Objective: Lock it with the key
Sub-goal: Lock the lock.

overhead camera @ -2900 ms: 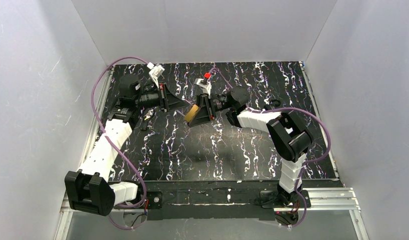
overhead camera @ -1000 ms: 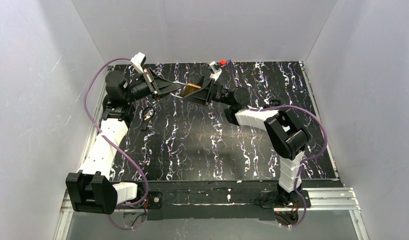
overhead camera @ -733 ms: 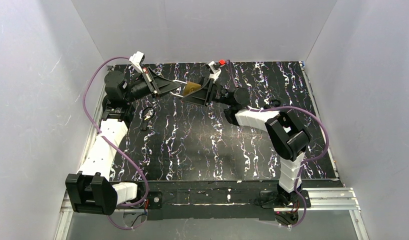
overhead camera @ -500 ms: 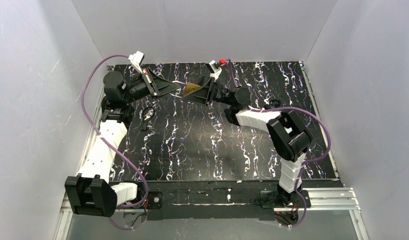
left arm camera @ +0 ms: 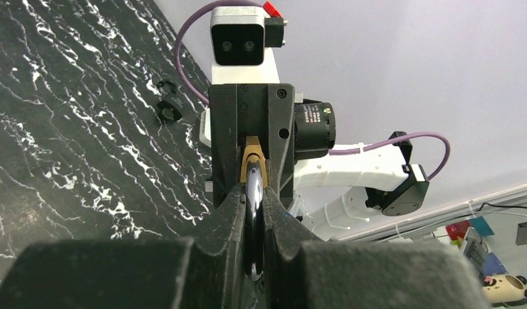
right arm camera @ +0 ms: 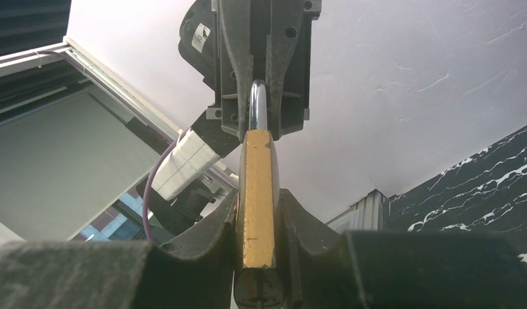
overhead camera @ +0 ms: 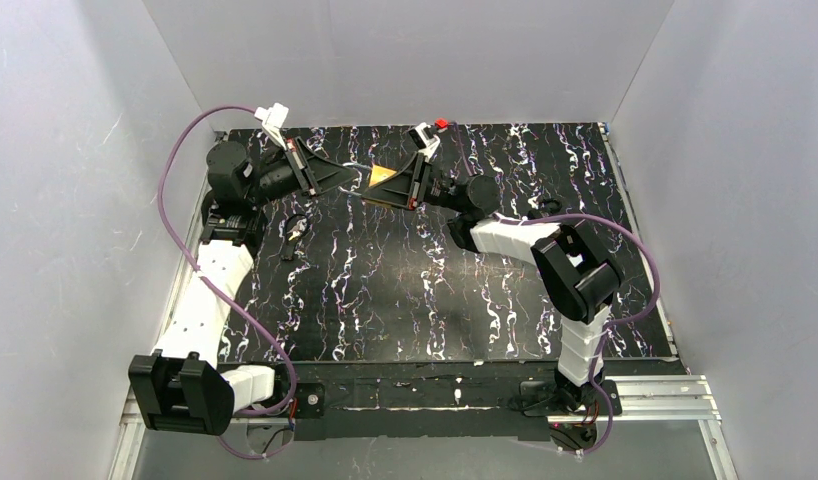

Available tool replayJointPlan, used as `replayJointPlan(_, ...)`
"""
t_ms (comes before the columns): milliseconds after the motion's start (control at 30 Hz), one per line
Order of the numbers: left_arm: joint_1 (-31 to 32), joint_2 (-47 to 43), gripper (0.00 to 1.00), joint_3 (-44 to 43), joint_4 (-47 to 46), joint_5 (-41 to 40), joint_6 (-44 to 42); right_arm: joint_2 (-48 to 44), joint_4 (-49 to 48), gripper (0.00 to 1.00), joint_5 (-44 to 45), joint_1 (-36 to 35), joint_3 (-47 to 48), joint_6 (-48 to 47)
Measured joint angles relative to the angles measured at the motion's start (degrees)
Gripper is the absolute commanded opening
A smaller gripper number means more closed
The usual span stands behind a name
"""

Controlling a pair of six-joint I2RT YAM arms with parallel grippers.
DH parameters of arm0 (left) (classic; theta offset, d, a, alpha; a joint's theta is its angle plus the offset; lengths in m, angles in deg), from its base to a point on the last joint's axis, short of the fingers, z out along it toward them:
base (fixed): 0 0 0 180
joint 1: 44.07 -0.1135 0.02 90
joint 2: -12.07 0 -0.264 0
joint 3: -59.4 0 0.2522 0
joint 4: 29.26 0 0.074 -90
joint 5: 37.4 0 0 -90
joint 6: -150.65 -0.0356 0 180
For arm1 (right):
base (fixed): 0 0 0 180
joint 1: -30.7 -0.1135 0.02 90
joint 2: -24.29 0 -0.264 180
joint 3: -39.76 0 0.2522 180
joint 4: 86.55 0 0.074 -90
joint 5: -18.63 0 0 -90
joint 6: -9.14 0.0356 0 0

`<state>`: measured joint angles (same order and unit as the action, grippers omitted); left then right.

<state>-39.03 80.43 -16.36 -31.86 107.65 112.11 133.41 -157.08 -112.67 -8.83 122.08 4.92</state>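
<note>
Black marbled table (overhead camera: 405,290), grey walls. Left gripper (left arm camera: 252,203) is pinched narrow on the silver shackle (right arm camera: 258,103). Right gripper (right arm camera: 258,209) presses both flat sides of the brass body. The lock (overhead camera: 383,177) hangs mid-air betw. the arms, long axis gripper to gripper, shackle end toward the left arm. Next, prob.: draw the left gripper back left, away from the lock. No key seen in either grip.

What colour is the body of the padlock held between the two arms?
The padlock body is brass-gold, seen best in the right wrist view.
</note>
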Motion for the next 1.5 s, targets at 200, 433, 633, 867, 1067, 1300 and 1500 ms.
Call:
replayJointPlan(200, 0.07, -0.09, 0.31, -5.95, 14.67, -0.90, -12.85, 0.13, 0.26, 0.01, -0.09, -0.37, 0.00, 0.90)
replayJointPlan(433, -0.11, -2.25, 0.45, -7.15, 26.43, 1.03, -20.72, 0.55, 0.35, 0.01, -1.60, -0.17, 0.00, 1.07)
replayJointPlan(633, -0.11, -3.06, 0.44, -7.06, 28.92, 3.72, -21.00, 0.87, 0.35, 0.01, -4.02, -0.09, 0.00, 1.14)
replayJointPlan(867, -0.22, -3.19, 0.28, -6.80, 30.23, 4.48, -21.33, 0.87, 0.11, 0.01, -6.27, -0.09, 0.00, 1.36)
replayJointPlan(1067, -0.74, -3.19, 0.29, -6.67, 32.15, 4.92, -22.69, 0.85, 0.09, 0.01, -7.56, -0.09, -0.22, 1.44)
replayJointPlan(1300, -3.13, -3.17, 0.31, -6.67, 35.67, 6.16, -25.29, 0.79, 0.26, 0.01, -8.94, -0.09, -1.92, 1.57)
replayJointPlan(1500, -3.61, -3.17, 0.23, -6.67, 37.70, 6.62, -27.58, 0.76, 0.28, 0.01, -9.88, -0.09, -1.92, 2.16)
